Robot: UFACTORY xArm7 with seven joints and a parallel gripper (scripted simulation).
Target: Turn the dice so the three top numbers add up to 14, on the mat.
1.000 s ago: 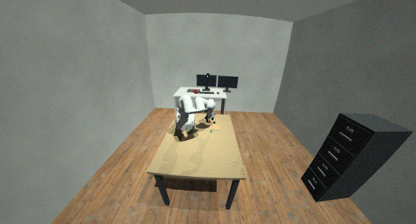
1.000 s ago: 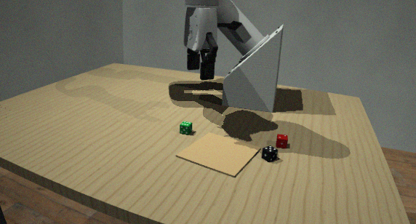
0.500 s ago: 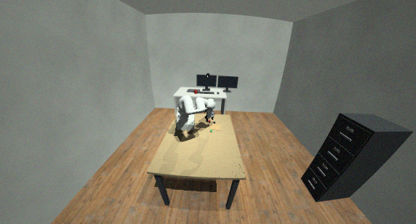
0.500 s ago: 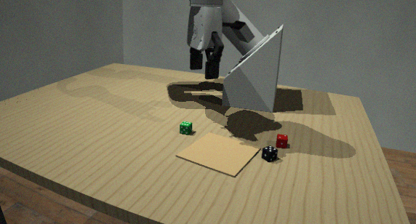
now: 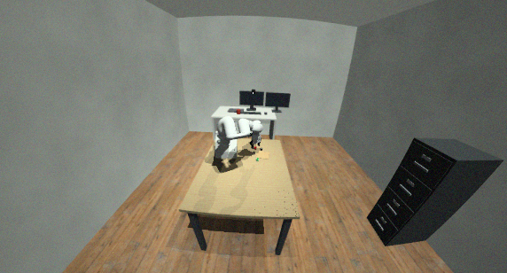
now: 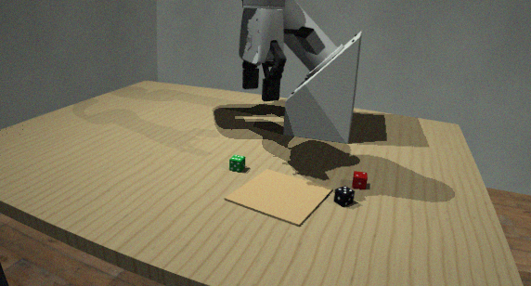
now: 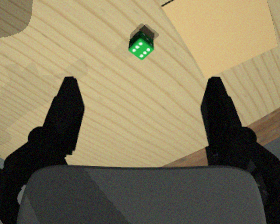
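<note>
Wooden tabletop (image 5: 248,187) (image 6: 139,173) (image 7: 106,100), green die (image 5: 257,159) (image 6: 237,163) (image 7: 141,48) (6 up).

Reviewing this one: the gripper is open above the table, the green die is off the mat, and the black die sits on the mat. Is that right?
Not quite: the exterior view shows the black die off the mat, just beside it. The rest holds.
</note>
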